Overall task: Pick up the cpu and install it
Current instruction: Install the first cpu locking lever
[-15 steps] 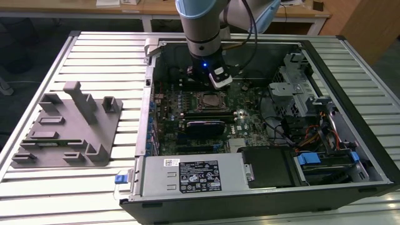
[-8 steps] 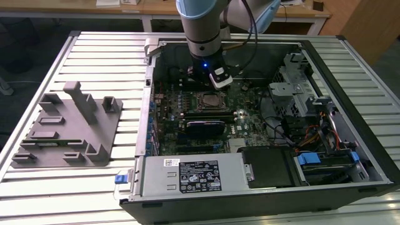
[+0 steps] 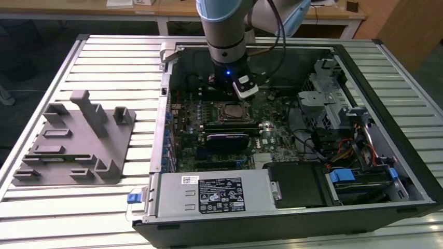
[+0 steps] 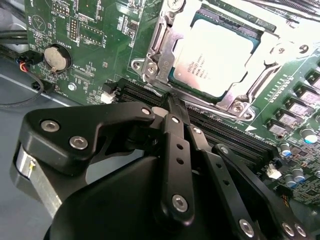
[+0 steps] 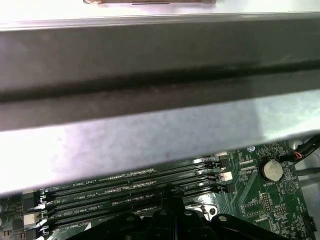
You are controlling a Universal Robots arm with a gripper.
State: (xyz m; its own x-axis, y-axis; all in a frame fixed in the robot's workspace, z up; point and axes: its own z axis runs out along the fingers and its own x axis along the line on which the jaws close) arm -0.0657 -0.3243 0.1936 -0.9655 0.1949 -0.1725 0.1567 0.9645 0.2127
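Cpu (image 4: pixel 215 55): flat square chip, silvery-white top, seated level in its metal-framed socket on the green board, upper right of the second wrist view. In the exterior view (image 3: pixel 231 111), frame centre.

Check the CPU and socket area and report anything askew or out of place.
Nothing stands out. The cpu lies flat and square inside the socket frame on the motherboard, and the gripper sits beside it, fingers closed on nothing.

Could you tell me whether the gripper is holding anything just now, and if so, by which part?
Nothing is held. The gripper has its fingers closed together with nothing between them, just beside the socket, and the cpu sits seated in the socket, apart from it.
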